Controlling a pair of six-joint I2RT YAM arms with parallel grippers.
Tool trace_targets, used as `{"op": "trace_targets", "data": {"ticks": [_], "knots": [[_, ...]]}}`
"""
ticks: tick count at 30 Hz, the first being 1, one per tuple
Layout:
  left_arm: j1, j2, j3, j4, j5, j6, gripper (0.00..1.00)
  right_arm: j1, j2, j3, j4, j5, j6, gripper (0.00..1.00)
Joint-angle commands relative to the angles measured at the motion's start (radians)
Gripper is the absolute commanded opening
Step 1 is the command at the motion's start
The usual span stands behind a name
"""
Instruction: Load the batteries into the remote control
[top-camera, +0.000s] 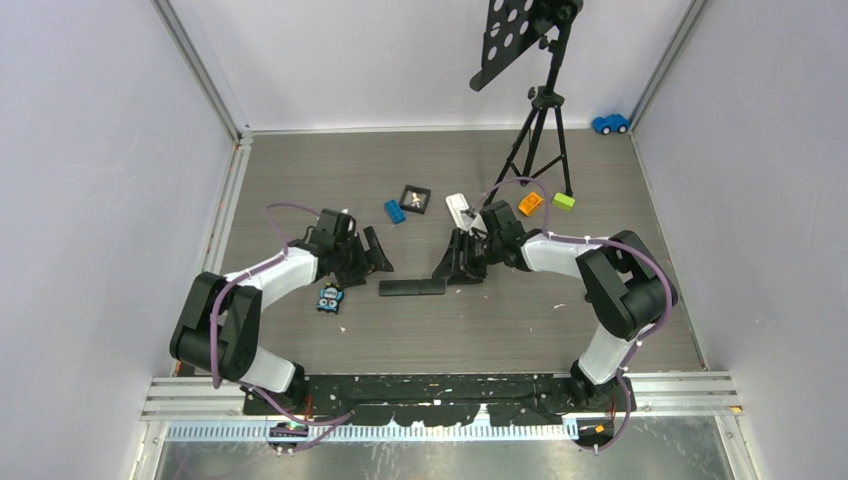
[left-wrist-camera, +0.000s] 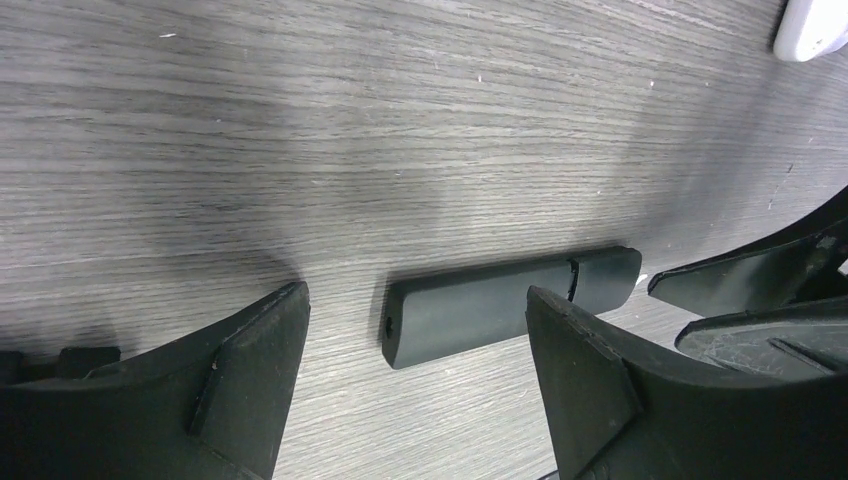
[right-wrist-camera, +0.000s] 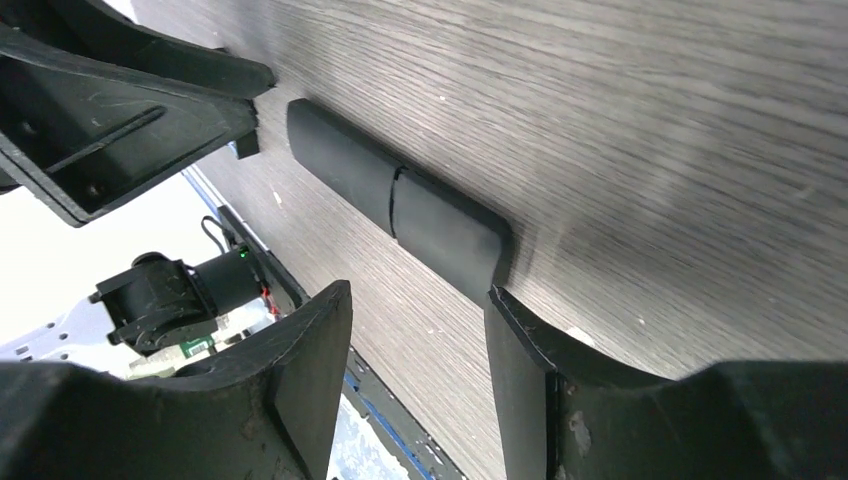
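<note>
Flanking remote, left hand, right hand agape

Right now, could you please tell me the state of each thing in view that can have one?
remote control: lying flat on the table, cover section seated, no battery bay showing.
left hand: open, holding nothing, pointed at the remote control.
right hand: open, holding nothing, one finger close by the remote control's end.
small black tray: open side up, contents too small to tell.
tripod: standing.
</note>
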Motion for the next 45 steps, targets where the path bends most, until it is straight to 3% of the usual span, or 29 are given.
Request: {"op": "trace_targets", "data": {"ticks": [1, 6, 14, 32, 45], "knots": [[-0.002, -0.039, 0.019, -0.015, -0.028, 0.027, 0.81, 0.004, -0.036, 0.031, -0.086, 0.056, -0.054, 0.57], [-0.002, -0.068, 0.006, -0.029, -0.015, 0.028, 0.79, 0.016, -0.022, 0.037, -0.099, 0.082, -0.066, 0.5], [-0.002, -0.118, -0.028, -0.064, -0.017, 0.029, 0.66, 0.045, 0.016, 0.069, -0.11, 0.099, -0.079, 0.37], [-0.002, -0.078, -0.073, -0.009, 0.017, 0.017, 0.62, 0.083, 0.017, 0.102, -0.189, 0.228, -0.118, 0.39], [-0.003, -0.065, -0.122, 0.06, 0.049, -0.04, 0.46, 0.124, 0.051, 0.127, -0.199, 0.237, -0.14, 0.21]]}}
